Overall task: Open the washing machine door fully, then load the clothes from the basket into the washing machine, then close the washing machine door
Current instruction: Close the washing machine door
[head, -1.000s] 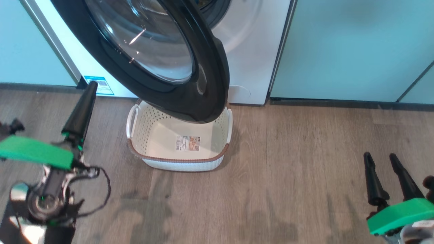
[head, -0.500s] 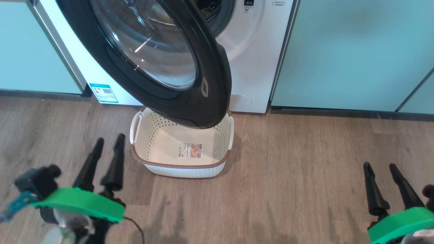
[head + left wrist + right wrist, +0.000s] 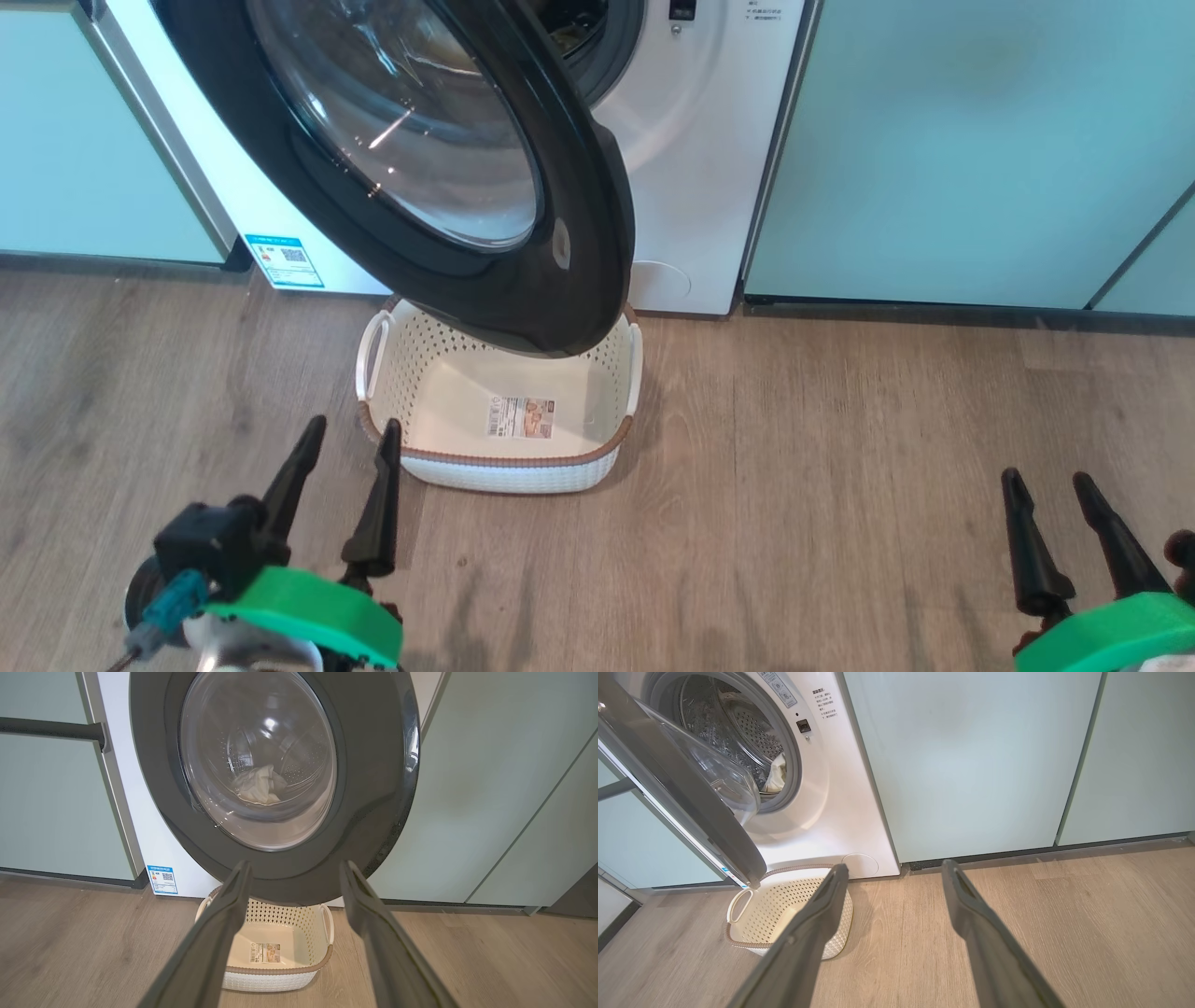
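Your left gripper [image 3: 354, 427] hovers low at the left of the head view. Its two dark fingers are spread wide and hold nothing, and its tips are aimed at the near left corner of the basket [image 3: 509, 458]. Your right gripper [image 3: 1046, 479] hangs well apart at the lower right, its jaws equally parted and empty above the wood-plank floor [image 3: 840, 467].

The white perforated basket stands on the floor against the foot of the washing machine [image 3: 695, 187]. Its far edge is tucked under the lower rim of the washing machine door [image 3: 583, 280]. A label sticker [image 3: 520, 417] shows on the basket's bare bottom.

The door, glossy black around a domed glass centre, stands swung partway out from the machine's left side. In the head view it covers most of the round opening.

Through the glass in your left wrist view, the clothes [image 3: 259, 784] lie as a pale bundle in the steel drum. Your right wrist view catches a fold of them at the opening's edge.

A small blue sticker [image 3: 285, 259] marks the machine's lower left corner. Pale-green cabinets [image 3: 934, 140] flank the machine on both sides.
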